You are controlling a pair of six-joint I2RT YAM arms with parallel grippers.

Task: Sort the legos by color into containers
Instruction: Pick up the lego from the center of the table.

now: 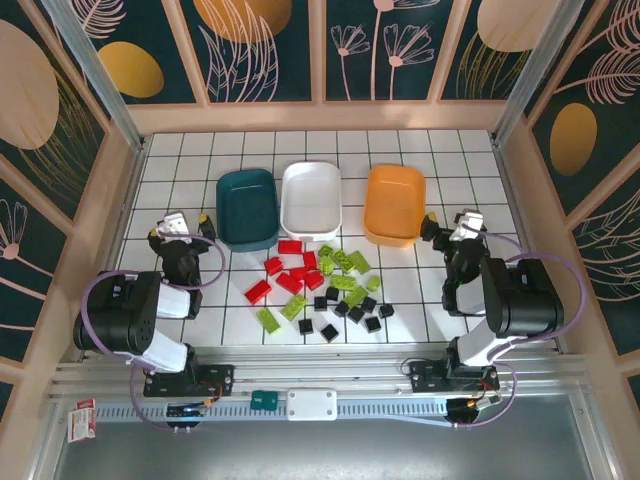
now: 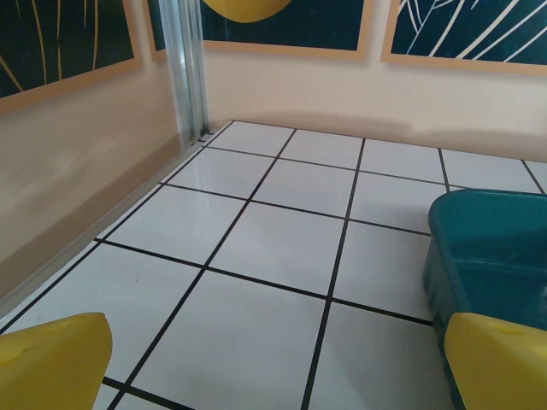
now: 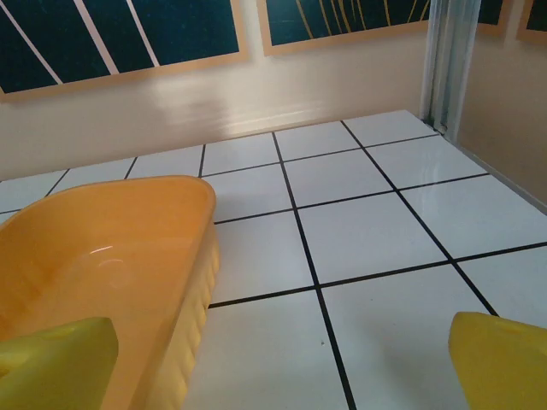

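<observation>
**Both grippers released, every lego loose on the table**

Trays stand in a row on the far side of the white tiled table (image 1: 180,165): teal tray (image 1: 248,208) left, white tray (image 1: 311,198) centre, orange tray (image 1: 394,203) right. They are close together, with narrow gaps between them. All three are empty.

Legos (image 1: 344,282) lie in one loose cluster on the near side of the trays, between the two arms.
- Red bricks (image 1: 290,283): the cluster's left and far part, just in front of the white tray. One lies a little apart at the near left.
- Green bricks (image 1: 358,262): middle and right, plus two at the near-left edge.
- Black bricks (image 1: 355,314) (the small square ones): mostly along the near-right edge.

Left gripper (image 1: 178,226): jaws spread wide, nothing between them. It sits just left of the teal tray. The left wrist view shows bare tile between the left gripper's yellow pads (image 2: 51,363). The teal tray's left side is at the right, partly behind the right-hand pad; I can't tell if they touch.

Right gripper (image 1: 458,228): also spread wide and holding nothing, just right of the orange tray. The right wrist view has bare tile in the middle and the orange tray at the left, behind the left one of the right gripper's yellow pads (image 3: 504,359). Contact can't be told here either.
</observation>
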